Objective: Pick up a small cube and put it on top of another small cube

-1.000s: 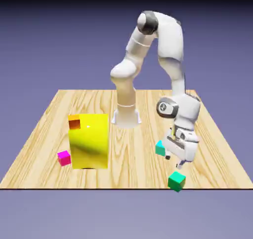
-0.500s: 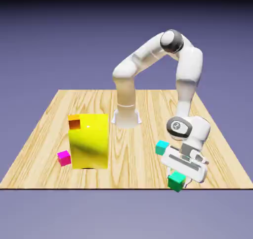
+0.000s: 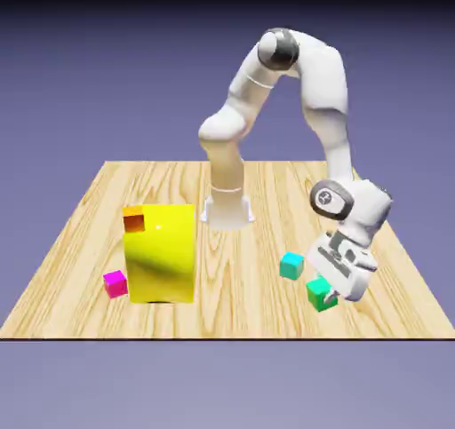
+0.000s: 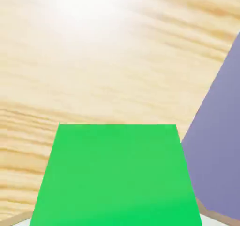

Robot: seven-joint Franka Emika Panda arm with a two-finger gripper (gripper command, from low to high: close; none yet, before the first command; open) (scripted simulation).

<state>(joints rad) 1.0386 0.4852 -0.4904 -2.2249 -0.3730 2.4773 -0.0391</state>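
The emerald-green cube (image 3: 319, 292) is held in my gripper (image 3: 325, 297), which is shut on it, a little above the wooden table (image 3: 240, 281) near its front right. In the hand view the green cube (image 4: 115, 176) fills the lower middle and hides the fingertips, with wood grain beyond it. The turquoise-cyan cube (image 3: 291, 265) rests on the table just to the exterior view's left of the held cube and slightly farther back, apart from it.
A tall yellow block (image 3: 161, 253) stands at the exterior view's left with an orange cube (image 3: 133, 220) at its upper corner. A magenta cube (image 3: 115, 282) lies beside it. The table's front edge (image 3: 267, 337) runs close below the gripper.
The gripper came down on the green cube at the table's front edge, shut on it, and has carried it up and back, closer to the turquoise cube.
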